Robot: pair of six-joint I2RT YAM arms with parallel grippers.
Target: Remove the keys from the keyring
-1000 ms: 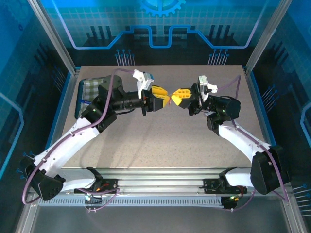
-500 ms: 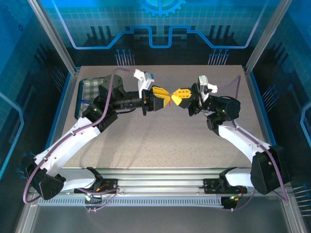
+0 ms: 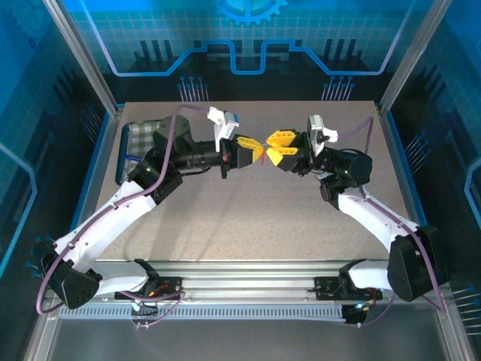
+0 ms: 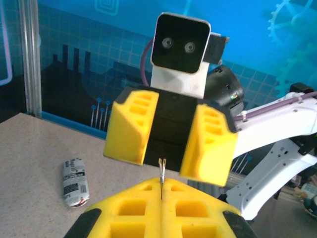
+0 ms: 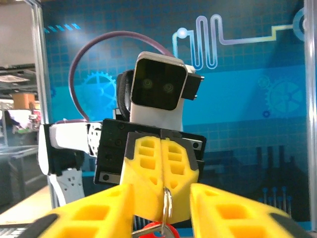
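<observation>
My left gripper [image 3: 258, 153] is shut on the keyring, held above the middle of the table. In the left wrist view the ring's thin metal edge [image 4: 161, 173] pokes up from between the closed yellow fingers [image 4: 133, 208]. In the right wrist view the metal loop [image 5: 167, 203] hangs from the left gripper [image 5: 162, 183], with a red tag [image 5: 168, 231] and a grey key [image 5: 143, 229] under it at the bottom edge. My right gripper [image 3: 269, 148] faces it, open, with its fingers [image 5: 89, 213] on either side of the ring and not touching it.
A small white rolled packet with printed text [image 4: 75, 182] lies on the grey speckled tabletop [image 3: 248, 218]. A green checked tray [image 3: 139, 139] sits at the table's far left edge. Blue enclosure walls and metal posts [image 3: 79, 56] surround the table.
The right gripper was shut tip to tip against the left one; it has opened and turned, its fingers now spread around the ring. The left arm has barely moved.
</observation>
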